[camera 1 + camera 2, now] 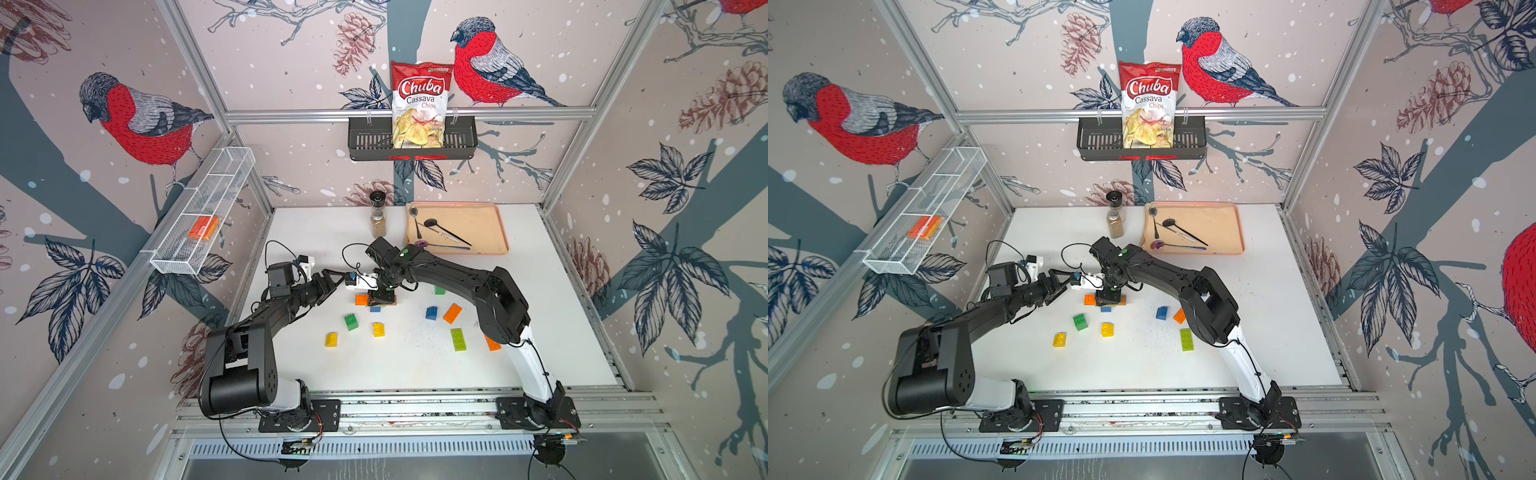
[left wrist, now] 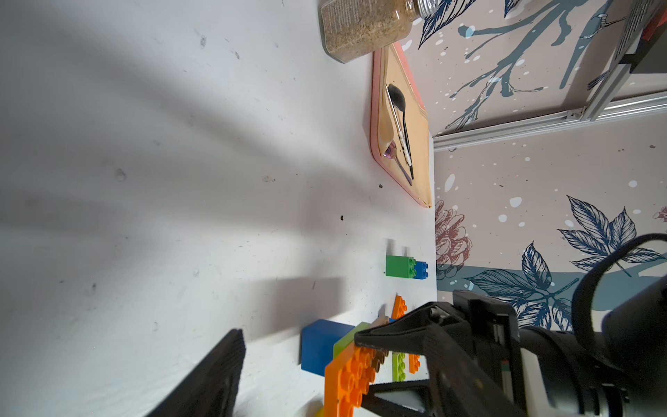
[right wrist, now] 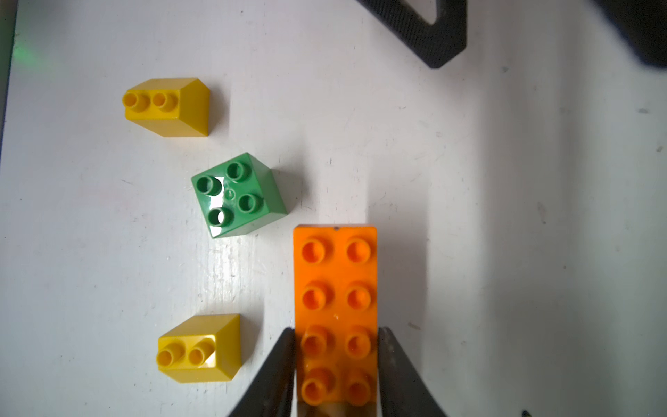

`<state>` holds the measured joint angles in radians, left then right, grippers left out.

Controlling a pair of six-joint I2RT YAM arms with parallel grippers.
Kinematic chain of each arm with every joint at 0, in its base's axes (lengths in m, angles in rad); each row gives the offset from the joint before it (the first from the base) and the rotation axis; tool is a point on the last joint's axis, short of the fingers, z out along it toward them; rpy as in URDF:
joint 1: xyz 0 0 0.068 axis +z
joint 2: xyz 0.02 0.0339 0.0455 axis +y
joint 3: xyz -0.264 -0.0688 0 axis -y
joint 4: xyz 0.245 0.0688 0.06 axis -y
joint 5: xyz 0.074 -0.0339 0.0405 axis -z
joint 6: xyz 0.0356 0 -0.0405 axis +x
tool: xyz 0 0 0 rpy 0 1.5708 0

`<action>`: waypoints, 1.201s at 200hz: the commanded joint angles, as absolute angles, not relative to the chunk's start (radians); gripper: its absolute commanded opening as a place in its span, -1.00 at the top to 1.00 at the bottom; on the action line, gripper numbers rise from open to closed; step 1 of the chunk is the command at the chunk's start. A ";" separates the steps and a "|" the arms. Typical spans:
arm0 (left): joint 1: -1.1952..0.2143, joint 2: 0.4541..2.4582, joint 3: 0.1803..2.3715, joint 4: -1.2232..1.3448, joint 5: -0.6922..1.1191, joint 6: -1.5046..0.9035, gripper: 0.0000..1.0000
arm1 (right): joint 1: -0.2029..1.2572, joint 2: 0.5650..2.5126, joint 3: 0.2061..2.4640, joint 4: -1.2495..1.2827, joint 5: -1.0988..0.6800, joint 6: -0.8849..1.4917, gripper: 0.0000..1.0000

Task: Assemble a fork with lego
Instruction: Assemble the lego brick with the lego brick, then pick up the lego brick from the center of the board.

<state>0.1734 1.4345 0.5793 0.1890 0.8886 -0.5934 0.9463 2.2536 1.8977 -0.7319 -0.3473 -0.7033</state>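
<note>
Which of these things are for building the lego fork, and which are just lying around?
For the fork: long orange brick, green brick, two yellow bricks, blue brick, lime green brick, another orange brick.

Just lying around: chips bag, spice jar, tray, spoons, smooth orange block in the wire basket.

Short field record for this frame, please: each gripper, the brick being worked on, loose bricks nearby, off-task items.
left gripper: open, empty, pointing toward the right wrist
right gripper: jaws flank one end of the long orange brick; whether they clamp it is unclear
beside that brick: blue brick
loose nearby: yellow bricks, green brick
off-task: tray holding spoons, spice jar
</note>
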 commanded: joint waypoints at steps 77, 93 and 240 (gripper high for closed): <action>0.176 1.428 0.585 0.140 0.871 -0.556 -0.58 | 0.955 2.203 1.878 -0.721 -0.344 -0.713 -0.09; 0.178 1.419 0.588 0.120 0.844 -0.558 -0.58 | 0.958 2.176 1.853 -0.685 -0.323 -0.705 -0.10; 0.236 1.299 0.576 0.016 0.764 -0.587 -0.58 | 1.112 2.064 1.642 -0.486 -0.333 -0.675 -0.13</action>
